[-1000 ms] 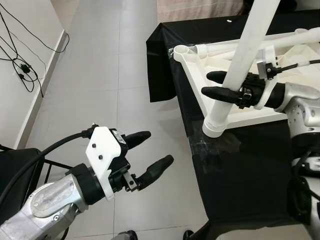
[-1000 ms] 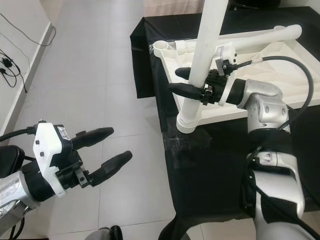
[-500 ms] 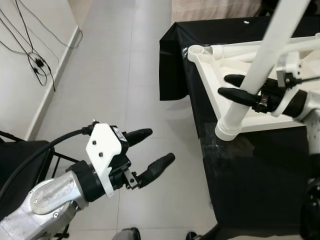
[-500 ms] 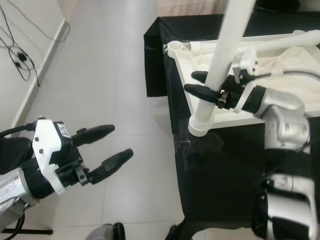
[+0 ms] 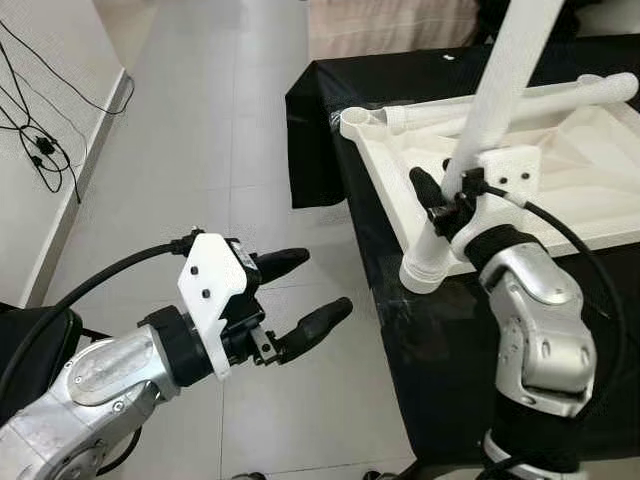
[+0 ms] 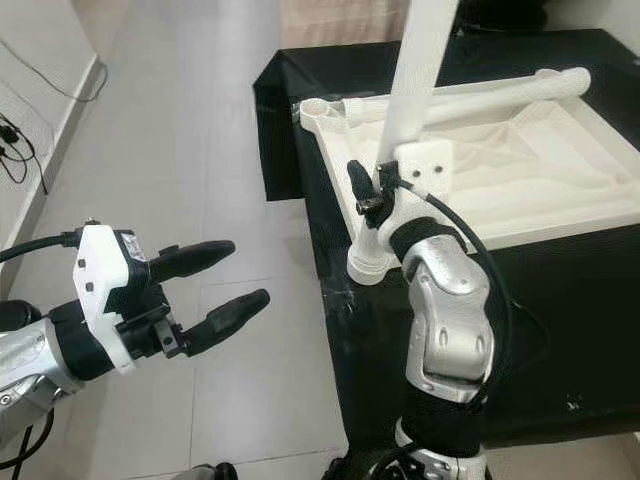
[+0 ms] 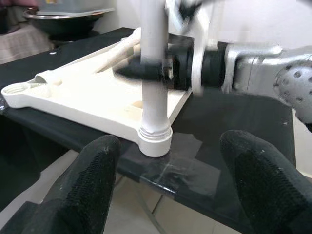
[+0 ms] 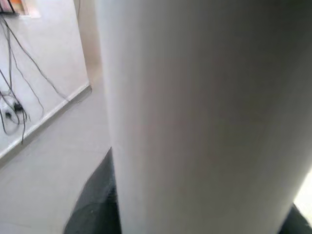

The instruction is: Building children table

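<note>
Between right gripper (image 5: 432, 200) fingers, clamped white table leg (image 5: 500, 90), left gripper (image 5: 300, 297) fingers spread, empty

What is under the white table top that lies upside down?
Under the white table top lies a black cloth that hangs over the edges. What the cloth covers is hidden. The right hand grips a white leg standing in the near corner.

Black cloth (image 5: 500, 330) draping over the work surface, one corner hanging down toward the floor at 12 o'clock. Pale tiled floor (image 5: 200, 130) lying across the middle and 9 o'clock side. Black cables (image 5: 40, 145) trailing along the white wall (image 5: 25, 230) at 10 o'clock. Beige striped fabric (image 5: 390, 22) showing at 12 o'clock.
</note>
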Tool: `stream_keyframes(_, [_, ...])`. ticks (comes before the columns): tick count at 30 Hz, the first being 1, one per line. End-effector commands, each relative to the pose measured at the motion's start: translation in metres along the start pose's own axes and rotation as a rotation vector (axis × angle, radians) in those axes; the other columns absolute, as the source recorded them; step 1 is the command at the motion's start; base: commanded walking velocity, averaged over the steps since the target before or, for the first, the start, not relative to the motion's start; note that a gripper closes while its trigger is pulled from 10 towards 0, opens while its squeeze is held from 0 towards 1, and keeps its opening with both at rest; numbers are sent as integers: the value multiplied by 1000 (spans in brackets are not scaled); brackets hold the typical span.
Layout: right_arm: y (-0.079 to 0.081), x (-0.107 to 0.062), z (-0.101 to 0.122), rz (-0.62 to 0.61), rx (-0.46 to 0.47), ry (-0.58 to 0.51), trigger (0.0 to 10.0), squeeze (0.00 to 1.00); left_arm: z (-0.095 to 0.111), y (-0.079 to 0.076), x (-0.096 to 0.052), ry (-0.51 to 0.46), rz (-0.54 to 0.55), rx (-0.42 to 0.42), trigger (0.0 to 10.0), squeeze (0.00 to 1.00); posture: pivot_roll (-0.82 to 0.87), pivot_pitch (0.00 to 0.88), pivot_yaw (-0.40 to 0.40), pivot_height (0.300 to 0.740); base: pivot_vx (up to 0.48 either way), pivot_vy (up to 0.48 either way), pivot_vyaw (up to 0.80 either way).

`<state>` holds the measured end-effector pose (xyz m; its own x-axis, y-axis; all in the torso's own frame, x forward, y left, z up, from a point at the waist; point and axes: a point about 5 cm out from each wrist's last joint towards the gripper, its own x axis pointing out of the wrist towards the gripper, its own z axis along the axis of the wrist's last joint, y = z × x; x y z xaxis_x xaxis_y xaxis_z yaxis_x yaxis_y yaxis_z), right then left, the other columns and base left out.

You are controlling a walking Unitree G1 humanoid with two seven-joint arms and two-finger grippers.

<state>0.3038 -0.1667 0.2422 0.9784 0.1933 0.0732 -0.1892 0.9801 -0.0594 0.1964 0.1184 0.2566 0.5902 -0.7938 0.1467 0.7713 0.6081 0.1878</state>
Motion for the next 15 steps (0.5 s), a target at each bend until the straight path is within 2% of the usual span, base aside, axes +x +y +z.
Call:
stream_keyframes(1, [-1,-3,-8,-32,78,69,10000,1000,-2,-2,-1,3,1,-1,10000,0,64,233,1,740,0,0,0])
stream_keyframes(4, [-4,2,13,81,99,-25,10000,1000,-2,-4,-1,2,-2,-5,10000,0,63,234,2,740,0,0,0])
stream_keyframes(5, [-3,4,22,228,82,-67,10000,1000,-2,-4,0,1,-3,-6,10000,0,67,234,2,740,0,0,0])
stream_keyframes(6, [-3,4,22,228,82,-67,10000,1000,-2,-4,0,1,-3,-6,10000,0,67,234,2,740,0,0,0])
stream_keyframes(7, [-4,4,33,448,25,-117,10000,216,-2,-5,1,-3,-8,-6,10000,0,80,236,2,740,0,0,0])
stream_keyframes(8, [-4,4,33,448,25,-117,10000,216,-2,-5,1,-3,-8,-6,10000,0,80,236,2,740,0,0,0])
stream_keyframes(9, [-5,2,36,518,-7,-127,10000,216,-1,-5,2,-4,-9,-6,10000,0,80,236,2,740,0,0,0])
stream_keyframes(10, [-7,2,38,594,-41,-133,10000,0,-1,-6,1,-4,-11,-6,10000,0,90,241,-2,740,0,0,0])
stream_keyframes(11, [-7,2,38,594,-41,-133,10000,0,-1,-6,1,-4,-11,-6,10000,0,90,241,-2,740,0,0,0])
stream_keyframes(13, [-12,8,48,741,-101,-156,10000,0,-1,-7,-1,0,-8,-3,10000,0,111,245,-7,740,0,0,0])
stream_keyframes(15, [-14,10,51,784,-121,-167,10000,0,-1,-7,-1,3,-5,-2,10000,0,111,245,-7,740,0,0,0])
